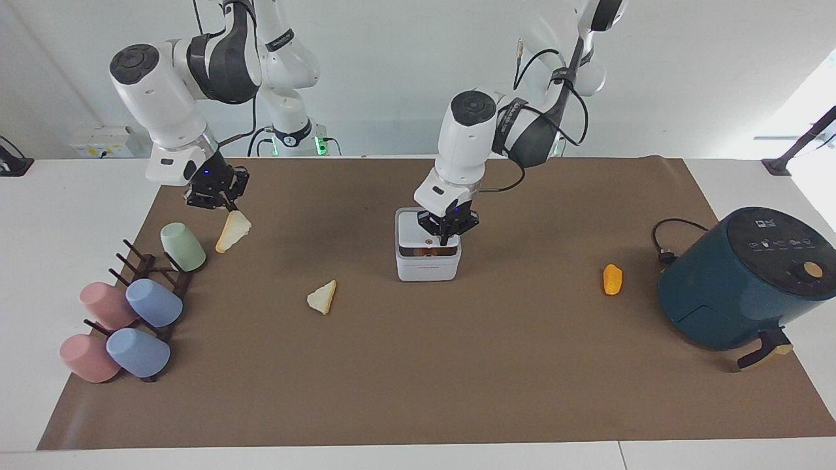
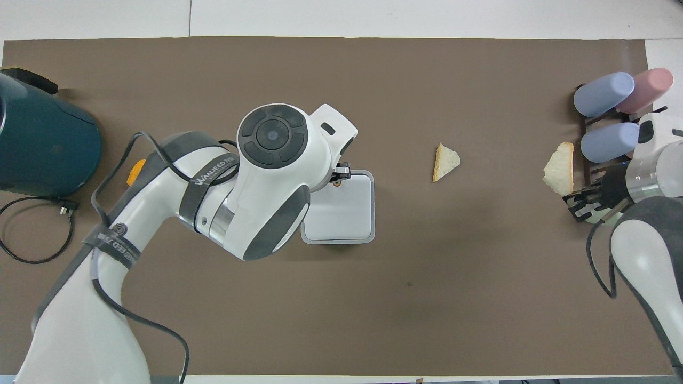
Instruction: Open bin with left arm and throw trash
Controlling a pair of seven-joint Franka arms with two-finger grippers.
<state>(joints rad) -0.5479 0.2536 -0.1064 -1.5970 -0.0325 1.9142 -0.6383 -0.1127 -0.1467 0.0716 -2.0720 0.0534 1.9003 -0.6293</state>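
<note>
Across the table lies a brown mat; directions below are read on the overhead view's dial. At 9 o'clock on the mat stands the teal air fryer, not part of the job. At the mat's centre sits the bin. The left gripper is clenched with nothing in it, fingertips down on the lid at its 12 o'clock edge, beside the orange button. A dark slit shows under the lid's front edge, so the lid appears just cracked, not swung up. At 3 o'clock, by the rack of pastel cups, the right gripper is clamped on the held bread piece by its upper corner; the piece hangs clear of the mat, long axis near vertical. Governing relation: the bin lies at 9 o'clock from this gripper, well apart, with the loose bread piece on the mat between them. The orange piece lies at 9 o'clock from the bin, nearer the left arm. Judgement: the lid must stand open before the carry across is worthwhile.
</note>
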